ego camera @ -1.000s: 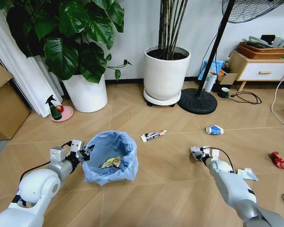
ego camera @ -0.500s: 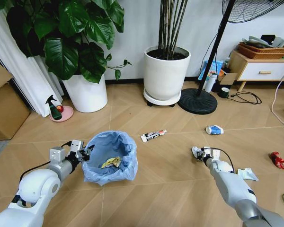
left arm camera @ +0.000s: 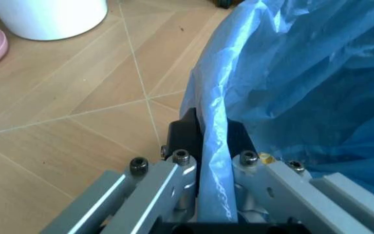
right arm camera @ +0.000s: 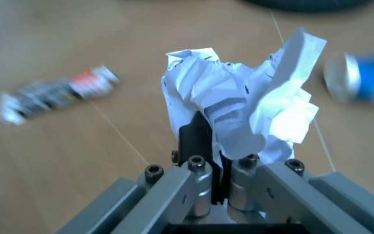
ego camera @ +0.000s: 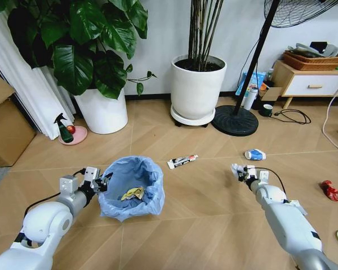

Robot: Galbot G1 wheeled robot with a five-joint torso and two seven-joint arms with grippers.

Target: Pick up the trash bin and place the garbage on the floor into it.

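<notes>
Floor (ego camera: 203,219); paper wad (right arm camera: 239,109) between fingers (right arm camera: 203,187)

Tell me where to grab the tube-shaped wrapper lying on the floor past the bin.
Grip the tube-shaped wrapper across its narrow middle, coming straight down from above. It lies flat on the floor, long and thin, slanted, so turn the hand to close across its width. The right hand already holds a crumpled paper wad; the left hand pinches the trash bin rim.
</notes>
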